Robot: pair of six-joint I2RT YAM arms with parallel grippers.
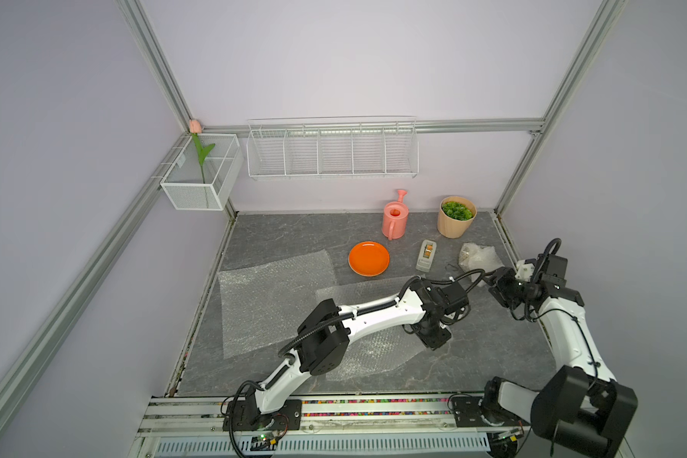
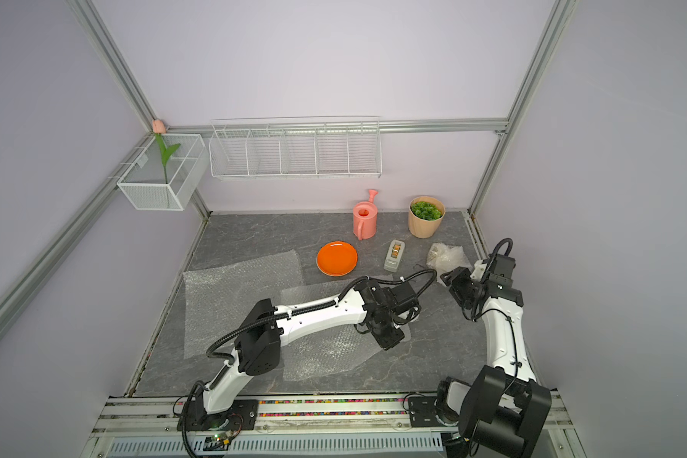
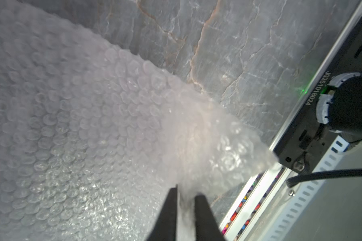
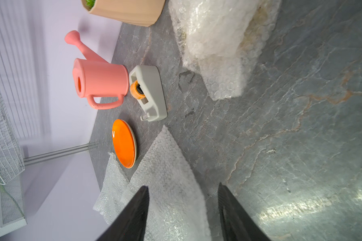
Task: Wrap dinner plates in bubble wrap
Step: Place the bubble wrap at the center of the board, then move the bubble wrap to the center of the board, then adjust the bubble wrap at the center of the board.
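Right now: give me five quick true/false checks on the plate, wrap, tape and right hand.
1. The plate is wrapped. False: it lies bare.
2. The dispenser sits between the plate and the bundle. True.
3. The right hand is shut on a sheet. False: its jaws stand apart with nothing gripped.
4. The can is tipped over. False: it stands upright.
5. Two sheets are laid out, a left sheet and a right sheet. True.
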